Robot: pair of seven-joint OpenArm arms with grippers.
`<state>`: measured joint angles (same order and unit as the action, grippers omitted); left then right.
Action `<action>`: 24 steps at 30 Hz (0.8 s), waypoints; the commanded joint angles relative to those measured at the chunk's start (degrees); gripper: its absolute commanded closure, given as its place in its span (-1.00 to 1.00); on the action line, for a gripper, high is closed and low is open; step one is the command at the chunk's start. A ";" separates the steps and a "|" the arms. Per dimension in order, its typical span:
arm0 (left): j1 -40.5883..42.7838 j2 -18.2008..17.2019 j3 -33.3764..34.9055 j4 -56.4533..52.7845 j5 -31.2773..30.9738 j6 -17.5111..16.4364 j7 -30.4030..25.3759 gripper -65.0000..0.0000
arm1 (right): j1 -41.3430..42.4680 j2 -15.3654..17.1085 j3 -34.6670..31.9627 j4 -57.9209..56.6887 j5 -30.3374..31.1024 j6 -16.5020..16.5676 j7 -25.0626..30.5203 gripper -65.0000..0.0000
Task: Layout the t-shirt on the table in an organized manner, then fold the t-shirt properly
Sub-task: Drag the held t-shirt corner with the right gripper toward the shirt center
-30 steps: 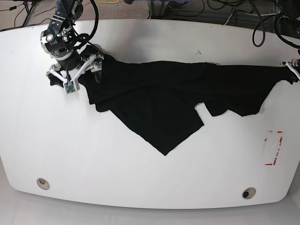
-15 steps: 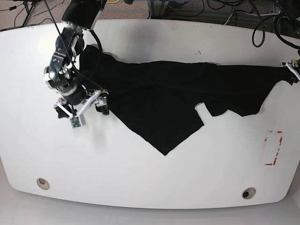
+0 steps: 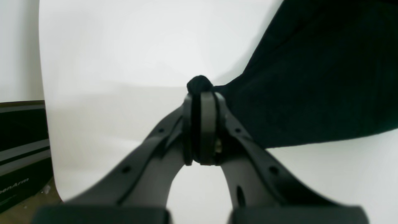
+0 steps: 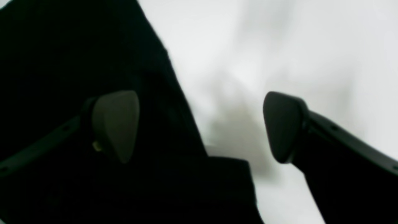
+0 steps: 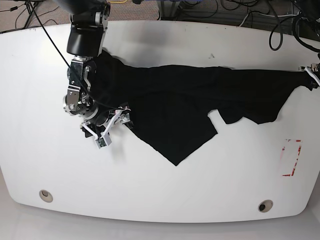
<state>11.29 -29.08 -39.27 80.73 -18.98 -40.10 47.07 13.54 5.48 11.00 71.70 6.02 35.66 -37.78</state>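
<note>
The black t-shirt (image 5: 200,100) sprawls unflattened across the white desk (image 5: 150,190). At right edge, the left end effector (image 3: 201,102) pinches a cloth corner, anchoring it; the right end effector (image 5: 107,127), spread wide at centre-left, straddles the shirt's edge for a grab.

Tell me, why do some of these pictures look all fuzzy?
Right wrist view: the open right tool and t-shirt look soft and blurry, out of focus. Left wrist view: the left tool pinching cloth is softly blurred. Base view: sharpest, table evenly lit.
</note>
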 commanded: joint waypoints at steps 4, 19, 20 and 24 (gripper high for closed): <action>-0.52 -1.47 -0.51 1.07 -0.58 0.10 -0.78 1.00 | 2.15 0.11 -1.73 -1.59 0.79 0.25 2.57 -0.86; -0.61 -1.47 -0.34 1.07 -0.67 0.10 -0.78 1.00 | 1.89 -2.09 -8.68 -1.77 0.88 0.08 2.57 -0.86; -0.70 -1.47 -0.34 1.07 -0.67 0.10 -0.78 1.00 | 1.89 -2.18 -8.76 -1.77 0.88 0.08 2.57 -0.86; -1.93 -1.47 -0.34 1.07 -0.67 0.10 -0.78 1.00 | 1.89 -2.27 -8.76 -1.77 0.88 0.08 2.57 -0.85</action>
<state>10.35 -29.02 -39.27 80.73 -19.03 -40.10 47.27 14.15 3.18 2.17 69.25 6.28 35.62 -35.99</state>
